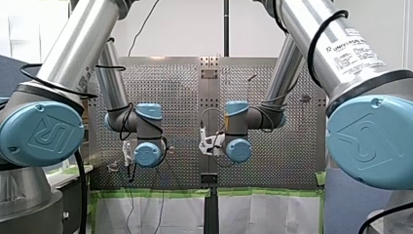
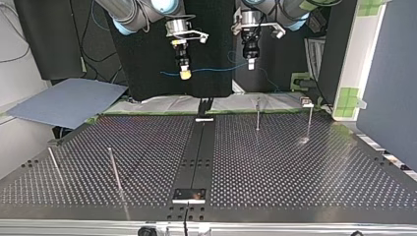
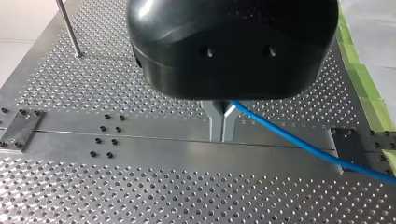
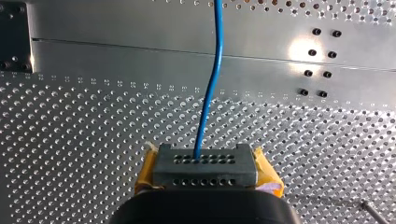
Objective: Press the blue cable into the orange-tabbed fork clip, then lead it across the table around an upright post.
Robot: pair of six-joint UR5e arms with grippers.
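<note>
**Strung high, nothing seated yet**

Nearest in the top view, a dark plate [image 2: 189,195] is bolted at the near edge of the table [image 2: 295,172]. Two thin near posts [image 2: 114,169] stand at that view's near left. Nothing of mine is down there.

Further off, at the view's far right, two far posts [image 2: 257,115] stand upright. A small pale fitting [image 2: 306,102] sits on top of the right-hand one. It may be the fork clip, but I cannot make out an orange tab on it.

Farthest, high over the table, I hold the blue cable [image 4: 209,98] in the air between both hands. My right gripper [image 2: 185,74], yellow-padded, is clamped onto it, and the cable runs straight out from between the pads. My left gripper [image 3: 223,133] has its metal fingers pressed together on the cable, which comes out close under the gripper's body and trails off to one side.

I judge that the pressing step has not begun. To do it well I should keep both pinches firm and bring the hands down level, so the span stays straight and lightly taut. Then I line that span over the fork's slot and push down evenly, not sideways. Slack, or one hand leading, could let the cable skate off the prongs.
</note>
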